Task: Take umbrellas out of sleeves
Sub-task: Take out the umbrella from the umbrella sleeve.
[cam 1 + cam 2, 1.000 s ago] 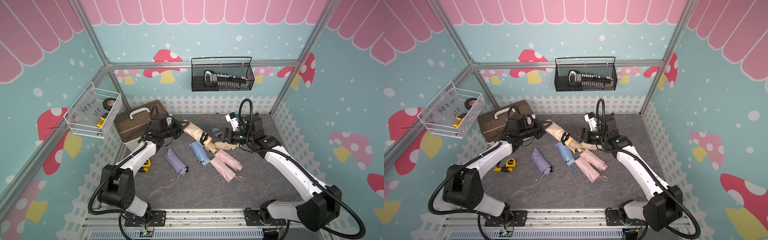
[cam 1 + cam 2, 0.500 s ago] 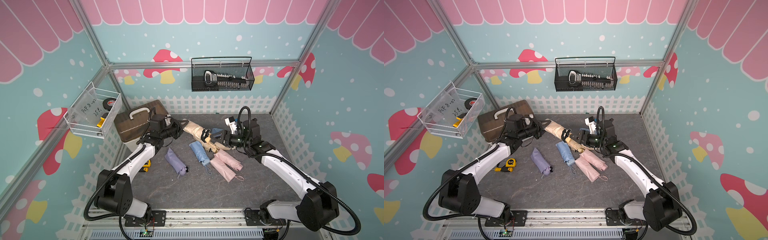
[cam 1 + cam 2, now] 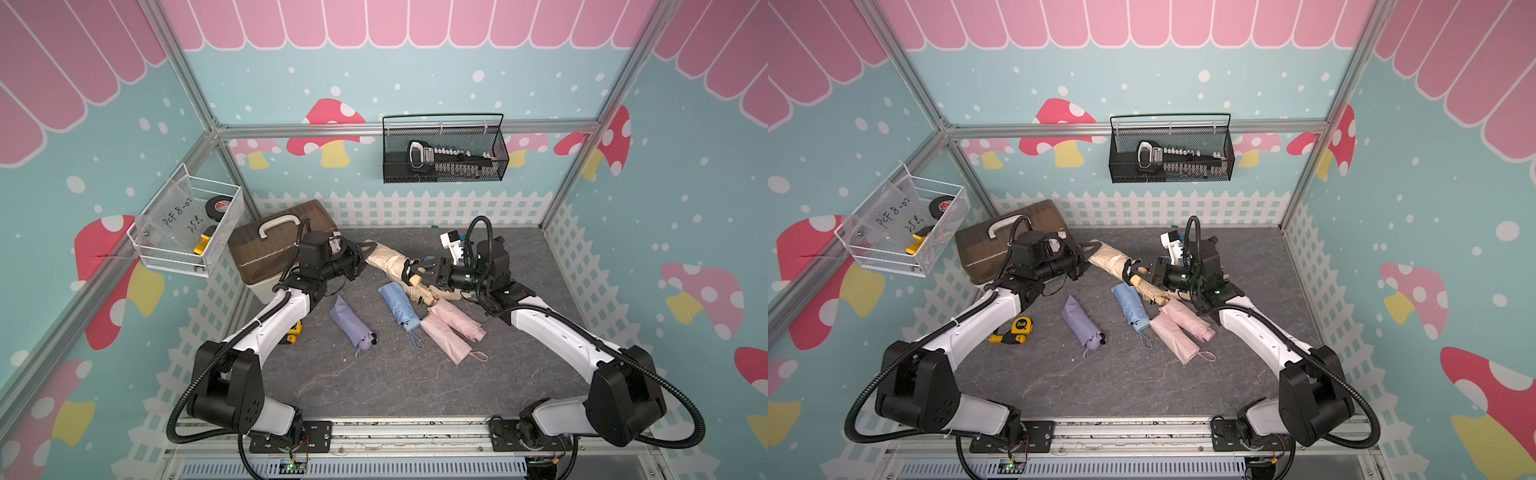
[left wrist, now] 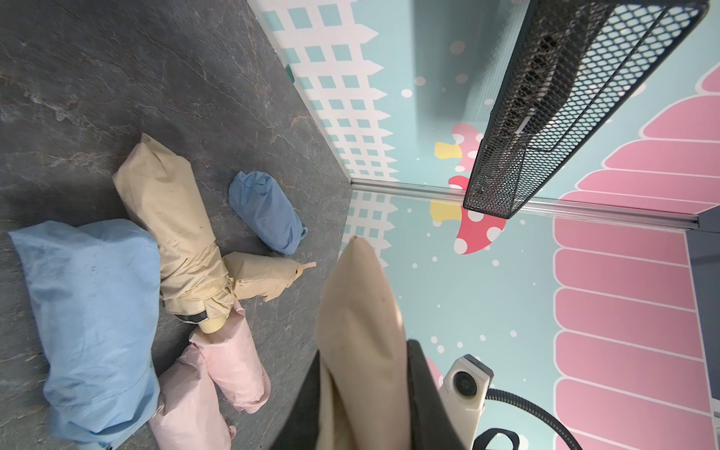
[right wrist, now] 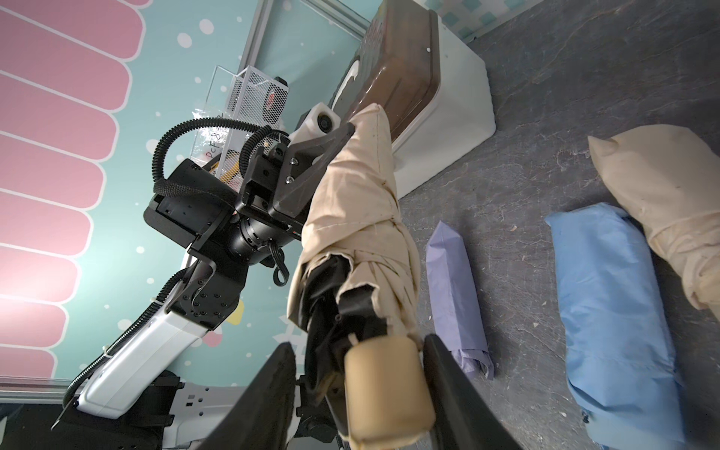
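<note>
Mid-air, left pincer [image 4: 364, 350] clamps beige sleeve [image 4: 358, 296]; right pincer [image 5: 358, 346] gapes around umbrella handle [image 5: 387, 385].

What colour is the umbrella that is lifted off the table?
The umbrella is beige, handle included; the right wrist view shows it best.

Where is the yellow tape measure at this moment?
In a top view, the yellow tape measure lies beside the left arm, left of the lilac umbrella.

Bright, even overhead light fills both top views; shadows on the grey table [image 3: 374, 386] are soft. Wrist views bow straight lines at their edges (wide lenses), and the right gripper [image 5: 359, 345] blurs close to the lens.
</note>
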Robot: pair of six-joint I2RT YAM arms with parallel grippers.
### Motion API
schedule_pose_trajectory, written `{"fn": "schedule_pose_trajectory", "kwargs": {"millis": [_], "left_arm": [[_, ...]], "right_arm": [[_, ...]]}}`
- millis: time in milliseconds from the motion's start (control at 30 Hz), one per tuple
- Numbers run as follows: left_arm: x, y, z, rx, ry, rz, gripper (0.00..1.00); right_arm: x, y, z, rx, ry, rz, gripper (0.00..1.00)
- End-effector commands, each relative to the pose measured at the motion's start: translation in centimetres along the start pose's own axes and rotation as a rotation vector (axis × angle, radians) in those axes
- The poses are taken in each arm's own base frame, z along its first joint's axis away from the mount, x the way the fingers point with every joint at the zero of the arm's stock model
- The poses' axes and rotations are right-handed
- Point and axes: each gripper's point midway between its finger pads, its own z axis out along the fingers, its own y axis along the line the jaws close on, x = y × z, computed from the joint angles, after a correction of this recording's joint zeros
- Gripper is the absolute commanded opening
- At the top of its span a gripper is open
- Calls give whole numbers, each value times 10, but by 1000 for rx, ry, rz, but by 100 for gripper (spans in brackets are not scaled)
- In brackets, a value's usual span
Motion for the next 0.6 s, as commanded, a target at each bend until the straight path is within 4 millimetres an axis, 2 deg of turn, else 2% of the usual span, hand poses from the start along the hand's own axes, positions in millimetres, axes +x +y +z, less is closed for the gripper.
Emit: {"fn": "schedule_pose_trajectory", "kwargs": {"millis": [0, 367, 567], "left_arm": [[1, -33, -11, 102, -27, 33, 0], [3, -39, -7, 132, -14, 39, 0], [5, -36, -7, 132, -5, 33, 0]], "right_arm": [[3, 4, 4, -40, 3, 18, 51], [0, -6, 13, -34, -3, 67, 51], [-2, -9, 17, -33, -7, 71, 24]]}}
